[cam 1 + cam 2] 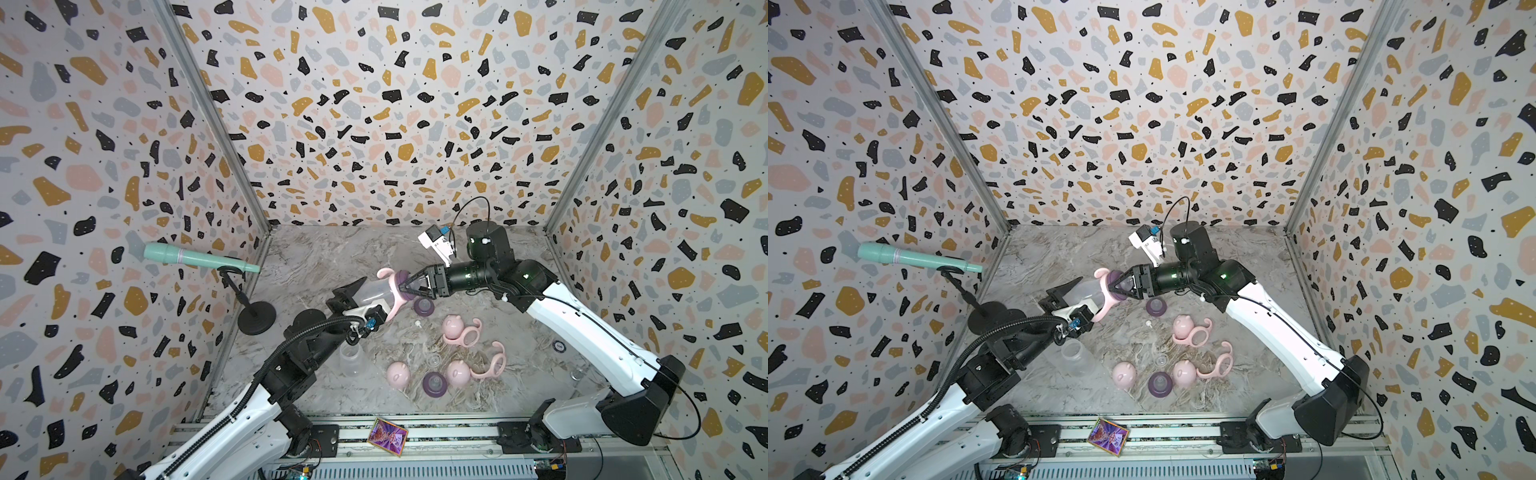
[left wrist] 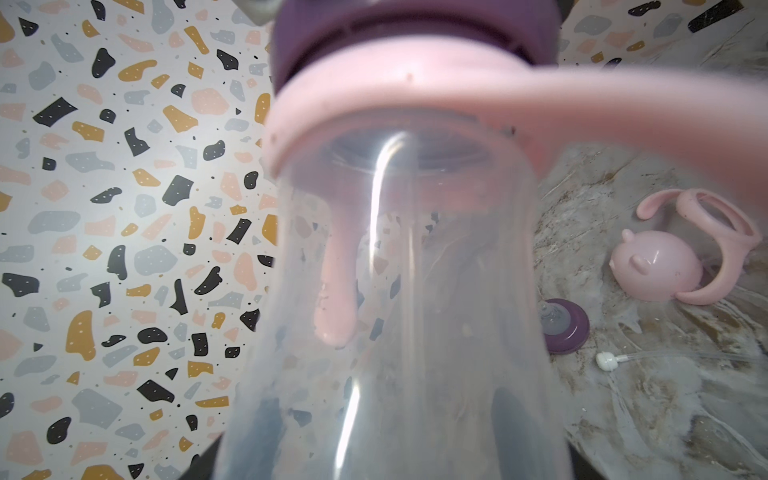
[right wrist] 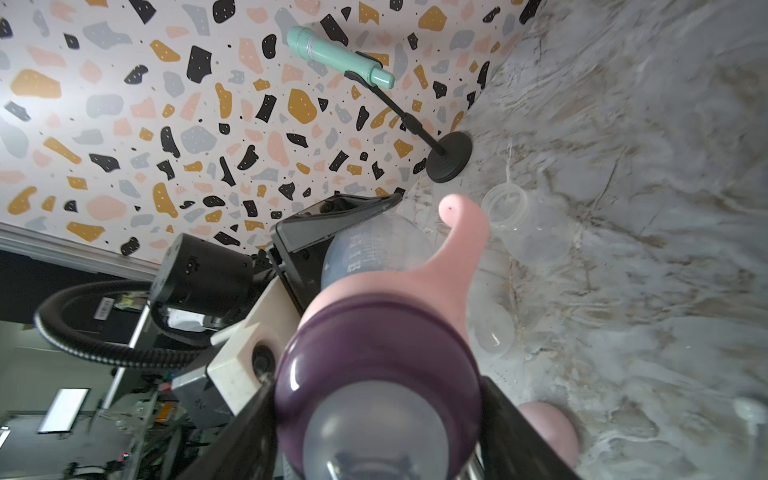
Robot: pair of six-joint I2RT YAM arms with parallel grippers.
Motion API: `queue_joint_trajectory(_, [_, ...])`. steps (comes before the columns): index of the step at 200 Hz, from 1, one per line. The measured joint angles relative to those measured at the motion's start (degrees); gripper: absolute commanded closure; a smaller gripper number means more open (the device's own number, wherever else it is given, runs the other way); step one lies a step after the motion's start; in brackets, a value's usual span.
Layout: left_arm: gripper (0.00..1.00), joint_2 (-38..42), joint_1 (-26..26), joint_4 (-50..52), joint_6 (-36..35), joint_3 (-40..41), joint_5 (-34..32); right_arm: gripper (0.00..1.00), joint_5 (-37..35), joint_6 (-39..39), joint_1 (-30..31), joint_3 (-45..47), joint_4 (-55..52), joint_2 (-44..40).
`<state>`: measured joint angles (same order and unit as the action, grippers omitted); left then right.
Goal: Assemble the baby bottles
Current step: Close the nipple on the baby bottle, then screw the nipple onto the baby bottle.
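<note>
A clear baby bottle (image 1: 374, 293) (image 1: 1088, 293) hangs tilted above the table, with my left gripper (image 1: 365, 301) shut on its body. A pink two-handled collar (image 2: 374, 95) sits on its neck, and a purple teat ring (image 3: 374, 353) sits on the collar. My right gripper (image 1: 405, 286) (image 3: 378, 415) is shut on that ring, one finger on each side. Loose on the table lie a second clear bottle (image 1: 351, 359), pink caps (image 1: 452, 326) (image 1: 398, 374) (image 1: 458, 371), purple teat rings (image 1: 424, 306) (image 1: 434, 384) and pink collars (image 1: 467, 334) (image 1: 494, 361).
A teal microphone (image 1: 199, 257) on a black stand (image 1: 255, 318) stands at the left wall. A colourful card (image 1: 387, 436) lies on the front rail. Patterned walls close in the left, back and right sides. A small white straw weight (image 1: 417, 323) lies near the parts.
</note>
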<state>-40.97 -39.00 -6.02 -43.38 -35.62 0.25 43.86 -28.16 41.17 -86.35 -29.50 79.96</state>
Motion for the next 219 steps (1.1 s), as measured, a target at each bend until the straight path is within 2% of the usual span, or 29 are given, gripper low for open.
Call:
queue_joint_trajectory(34, [1.00,-2.6,0.3,6.8,3.3,-4.5,8.4,1.00,-4.2,15.5,1.4,-4.1,-11.0,-1.7])
queue_joint_trajectory(62, [1.00,-4.3,0.6,11.9,5.1,-6.8,15.1,1.00,-7.5,23.2,3.9,-4.9,-16.5,-3.3])
queue_joint_trajectory(110, [1.00,-6.3,1.1,21.0,7.0,-9.4,23.0,1.00,-10.8,29.9,7.1,-3.3,-19.8,-4.6])
queue_joint_trajectory(219, [1.00,-10.8,1.1,37.7,3.9,-14.3,32.3,1.00,-17.9,40.0,13.6,-4.6,-29.1,-3.3])
